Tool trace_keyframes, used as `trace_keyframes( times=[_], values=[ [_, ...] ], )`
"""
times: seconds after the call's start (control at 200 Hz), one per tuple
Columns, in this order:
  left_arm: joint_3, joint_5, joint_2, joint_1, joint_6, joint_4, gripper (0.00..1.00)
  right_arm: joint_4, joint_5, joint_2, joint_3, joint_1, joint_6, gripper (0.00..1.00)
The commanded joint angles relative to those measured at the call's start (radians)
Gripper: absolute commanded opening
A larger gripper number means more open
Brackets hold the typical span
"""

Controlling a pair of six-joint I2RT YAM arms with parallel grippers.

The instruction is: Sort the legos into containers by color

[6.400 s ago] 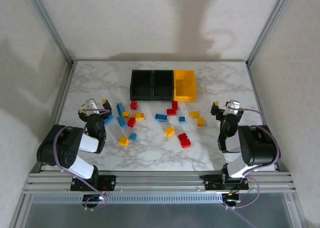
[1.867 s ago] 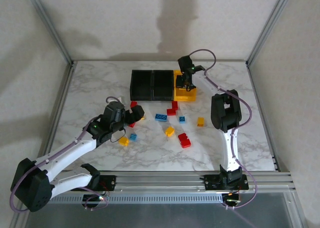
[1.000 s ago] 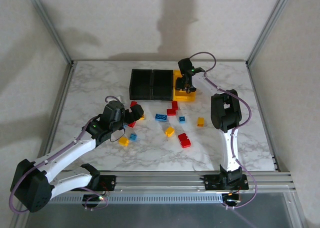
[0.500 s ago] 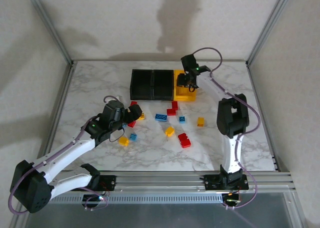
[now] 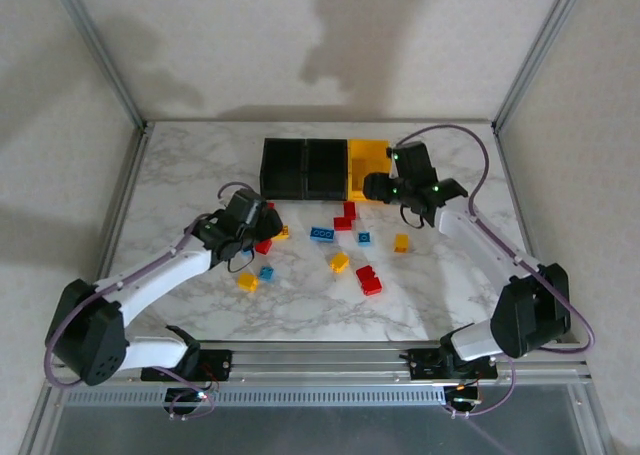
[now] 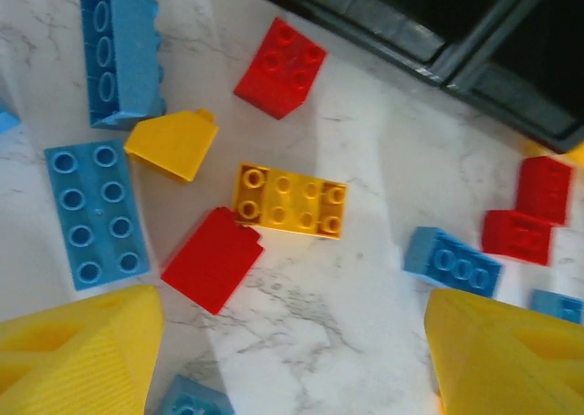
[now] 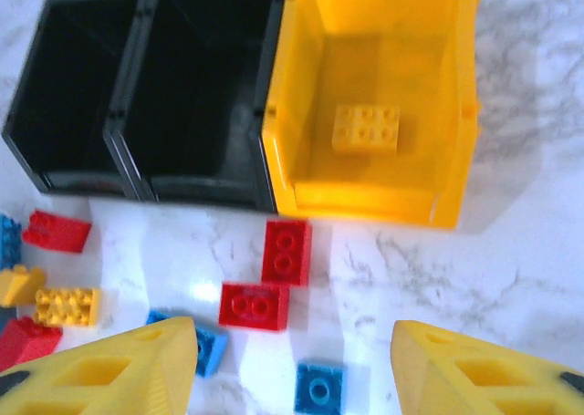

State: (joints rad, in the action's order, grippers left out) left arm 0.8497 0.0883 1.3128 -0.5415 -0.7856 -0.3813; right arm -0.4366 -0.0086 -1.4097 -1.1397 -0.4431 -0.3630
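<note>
My left gripper (image 6: 292,365) hangs over the loose bricks with its jaws apart and nothing between them. Under it lie a flat yellow brick (image 6: 289,201) and, just beside its corner, a red brick (image 6: 213,258); a blue brick (image 6: 88,212) is a little to the left. My right gripper (image 7: 292,374) is spread wide too and carries nothing. It is near the front of the yellow bin (image 7: 461,114), and one small yellow piece (image 7: 366,128) lies on this bin's floor. The two black bins (image 7: 205,191) join it in a row, and the other bricks lie scattered on the marble table (image 5: 180,175).
</note>
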Motion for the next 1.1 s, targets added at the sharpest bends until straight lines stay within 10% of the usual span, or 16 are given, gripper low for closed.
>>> trace_keyframes(
  times=[0.0,0.446,1.096],
  values=[
    [0.056,0.042,0.088,0.009,0.084,-0.077,0.75,0.041,-0.040,0.055,0.066,-0.006,-0.024,0.58],
    [0.253,0.054,0.391,0.043,0.335,-0.182,0.70,0.033,-0.020,0.126,0.125,-0.005,-0.025,0.58],
    [0.166,-0.073,0.428,0.043,0.364,-0.156,0.50,0.047,-0.005,0.102,0.122,-0.005,-0.034,0.57]
  ],
)
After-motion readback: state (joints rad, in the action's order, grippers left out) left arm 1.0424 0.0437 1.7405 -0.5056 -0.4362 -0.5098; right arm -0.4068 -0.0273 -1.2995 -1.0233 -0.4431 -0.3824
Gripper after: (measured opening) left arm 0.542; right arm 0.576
